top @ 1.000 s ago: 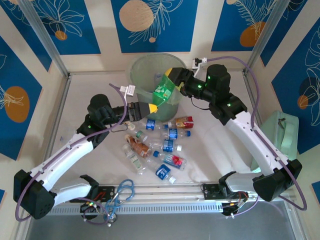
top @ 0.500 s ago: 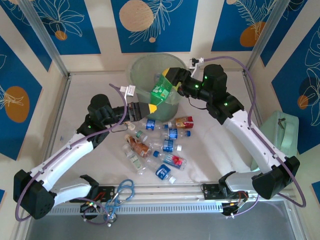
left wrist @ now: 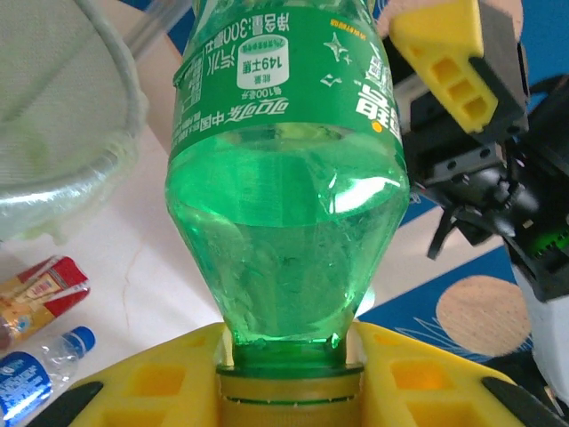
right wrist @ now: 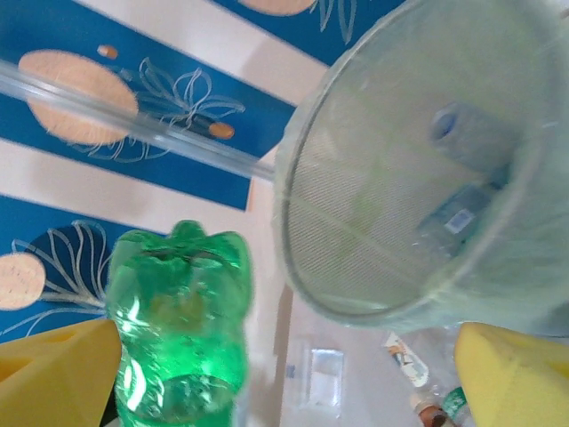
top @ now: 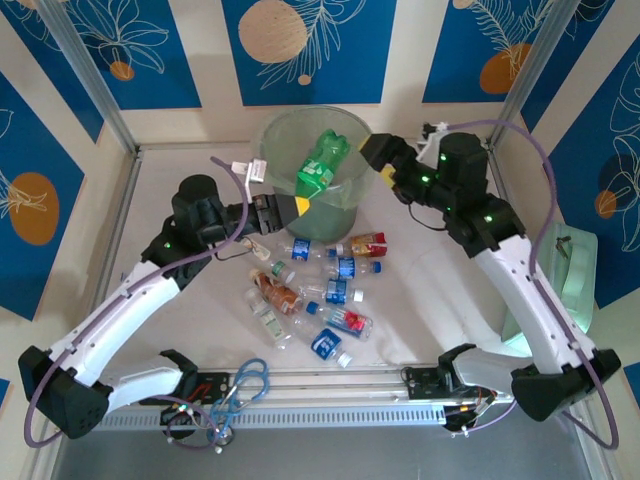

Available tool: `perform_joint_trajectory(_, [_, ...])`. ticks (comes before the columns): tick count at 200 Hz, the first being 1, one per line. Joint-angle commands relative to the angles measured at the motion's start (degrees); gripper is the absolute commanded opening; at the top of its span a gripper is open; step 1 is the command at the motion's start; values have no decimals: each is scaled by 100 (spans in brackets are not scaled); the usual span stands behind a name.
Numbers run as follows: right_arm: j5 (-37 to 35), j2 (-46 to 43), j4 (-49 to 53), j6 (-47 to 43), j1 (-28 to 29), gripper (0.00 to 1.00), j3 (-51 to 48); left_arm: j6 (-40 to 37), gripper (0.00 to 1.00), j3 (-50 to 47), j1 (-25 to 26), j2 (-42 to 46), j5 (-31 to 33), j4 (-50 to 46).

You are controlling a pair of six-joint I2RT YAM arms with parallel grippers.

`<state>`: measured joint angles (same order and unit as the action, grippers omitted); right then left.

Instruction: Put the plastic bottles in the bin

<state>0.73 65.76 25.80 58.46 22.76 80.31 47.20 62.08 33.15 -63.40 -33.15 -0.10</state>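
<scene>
**Ana:** Blue leaf-patterned panels (top: 300, 40) around a pale table (top: 420, 300). How far along would you say the clearing is?

**Ben:** Not far, I'd judge. Roughly nine bottles (top: 335, 292) lie loose in a cluster on the table between the arms, just in front of the bin (top: 280, 125).

**Ana:** Anything inside the bin?

**Ben:** The right wrist view looks down into it. At least one clear bottle (right wrist: 462, 209) with a blue label lies at the bottom, and maybe a second, but that one is too blurred to be sure.

**Ana:** And the green bottle (top: 322, 163)?

**Ben:** It's in the air, tilted over the bin's near rim with its base raised toward the bin. The left gripper (left wrist: 289, 378) is clenched on its capped neck.

**Ana:** The right gripper (right wrist: 280, 356)?

**Ben:** Its jaws are spread wide and grasp nothing. The bottle's base sits just beside one yellow finger (right wrist: 53, 374), well apart from the other.

**Ana:** So what's left?

**Ben:** The green one isn't in yet. My guess is it needs carrying over the mouth and dropping. After that comes the whole cluster on the table, one by one.
</scene>
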Motion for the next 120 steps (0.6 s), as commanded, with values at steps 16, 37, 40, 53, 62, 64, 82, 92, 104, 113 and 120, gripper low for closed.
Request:
perform_joint_trajectory(16, [-489, -505, 1121, -387, -247, 96, -45, -967, 32, 863, 19, -122, 1115, -1358])
perform_joint_trajectory(37, [-528, -790, 1340, -428, -315, 96, -284, -1211, 31, 1366, -40, -445, 1487, -1835])
perform_joint_trajectory(40, [-535, -831, 1362, -423, -316, 96, -324, -1232, 31, 1448, -49, -494, 1519, -1876])
perform_joint_trajectory(53, [-569, -984, 1442, -415, -325, 96, -518, -1343, 31, 1747, -87, -739, 1617, -2022])
perform_joint_trajectory(62, [-583, -1073, 1484, -386, -325, 96, -641, -1420, 31, 1960, -127, -921, 1648, -2104])
perform_joint_trajectory(64, [-583, -1091, 1488, -378, -332, 96, -669, -1441, 31, 2010, -132, -962, 1663, -2125])
perform_joint_trajectory(82, [-540, -1216, 1506, -305, -334, 96, -894, -1560, 30, 2477, -222, -1332, 1770, -2336])
perform_joint_trajectory(92, [-498, -1248, 1525, -266, -334, 95, -983, -1597, 30, 2735, -278, -1547, 1810, -2433])
perform_joint_trajectory(104, [-486, -1285, 1575, -233, -325, 95, -1058, -1592, 30, 3017, -346, -1781, 1845, -2557])
perform_joint_trajectory(113, [-494, -1335, 1608, -215, -325, 95, -1115, -1606, 30, 3204, -382, -1957, 1854, -2625])
perform_joint_trajectory(120, [-504, -1381, 1629, -197, -325, 95, -1152, -1607, 30, 3358, -397, -2089, 1847, -2672])
